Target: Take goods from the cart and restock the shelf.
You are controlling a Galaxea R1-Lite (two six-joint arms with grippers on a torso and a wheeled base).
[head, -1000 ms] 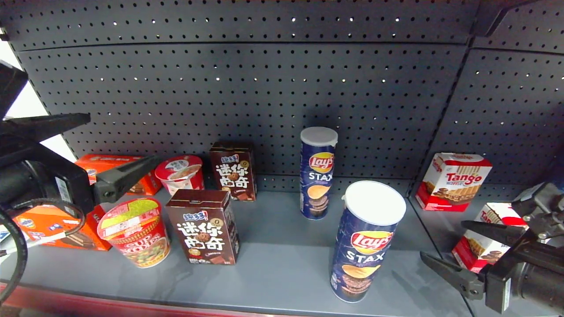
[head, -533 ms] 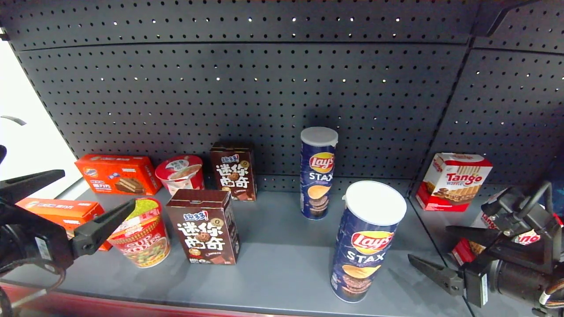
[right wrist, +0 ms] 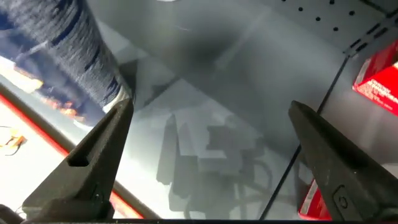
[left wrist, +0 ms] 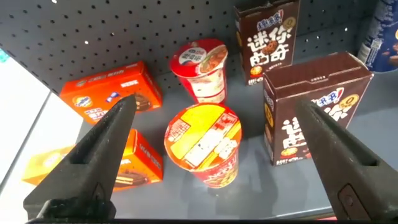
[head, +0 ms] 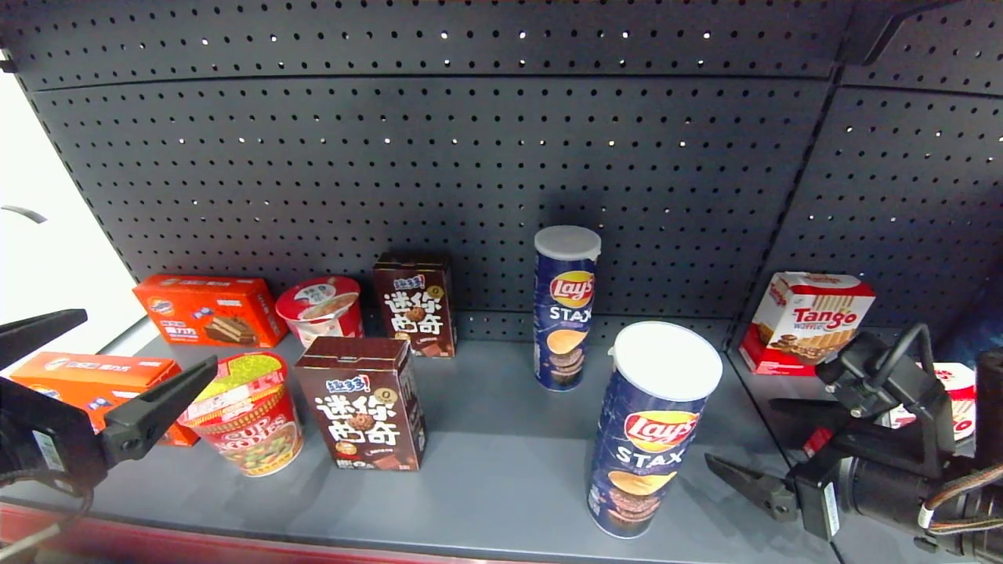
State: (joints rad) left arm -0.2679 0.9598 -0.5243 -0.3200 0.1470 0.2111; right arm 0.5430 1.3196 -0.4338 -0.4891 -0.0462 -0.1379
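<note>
Orange box (head: 94,368) at lower left is partly hidden by the spread left gripper (head: 149,338); a wafer box (head: 957,392), by the spread right gripper (head: 740,431).

Cup (head: 243,415) left of box (head: 364,407), can (head: 654,427) right, seemingly frontmost

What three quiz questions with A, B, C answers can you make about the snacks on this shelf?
1. Where is the front noodle cup?
A) between the front orange box and the front brown box
B) inside a basket
C) on the floor
2. How many chip cans stand on the shelf?
A) one
B) two
C) four
3. How is the left gripper?
A) open, empty
B) shut on a cup
C) shut on a box
Answers: 1 A, those boxes flank it; 2 B, one stands in front, one at the back; 3 A, it is spread wide, gripping nothing.
</note>
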